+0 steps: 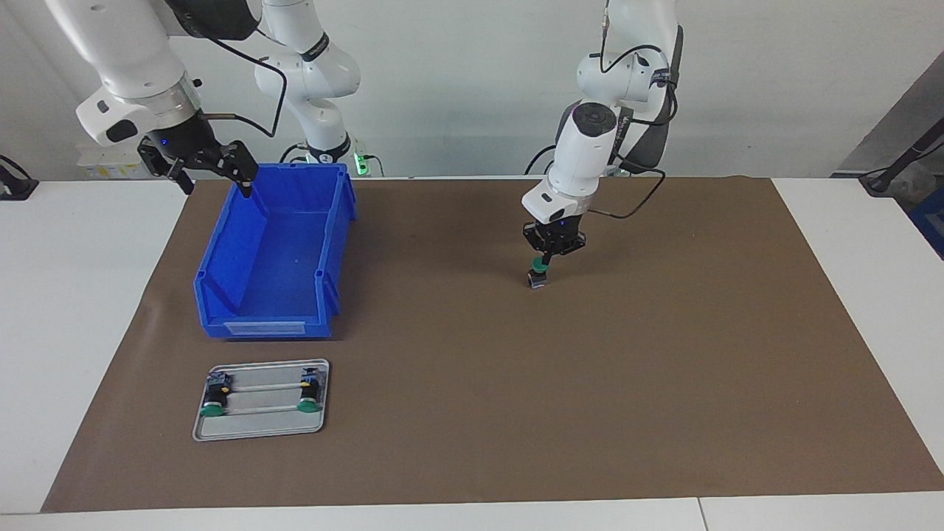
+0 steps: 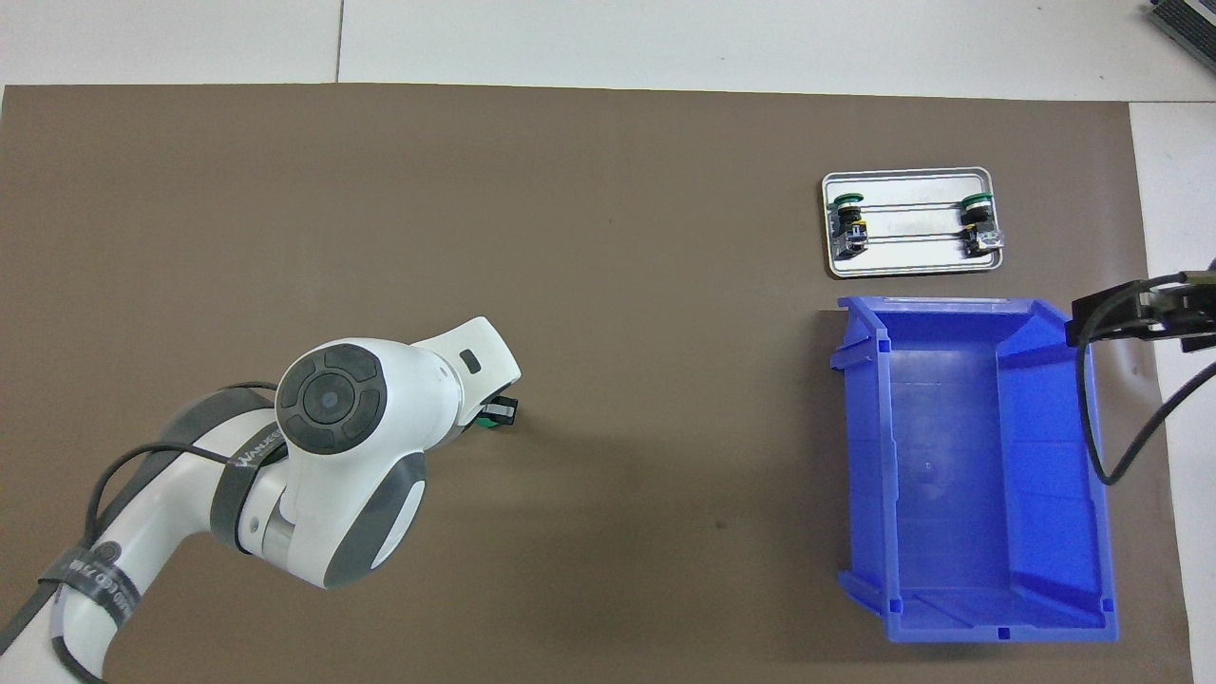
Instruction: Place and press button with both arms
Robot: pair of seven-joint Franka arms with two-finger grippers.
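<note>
My left gripper [image 1: 545, 259] is shut on a button [image 1: 538, 274] over the middle of the brown mat. It holds the button by the green cap, and the black body hangs down above the mat. In the overhead view the left arm's wrist covers the gripper, and only the button [image 2: 499, 413] peeks out beside it. Two more buttons [image 1: 214, 399] [image 1: 310, 394] lie on a small metal tray [image 1: 262, 428]; the overhead view shows them too [image 2: 848, 223] [image 2: 979, 224]. My right gripper [image 1: 217, 183] hangs open and holds nothing over the blue bin's rim, at its tray-side corner.
An empty blue bin [image 1: 221, 265] [image 2: 1083, 532] stands toward the right arm's end of the table. The metal tray [image 2: 907, 270] lies just farther from the robots than the bin. The brown mat [image 1: 664, 369] covers most of the white table.
</note>
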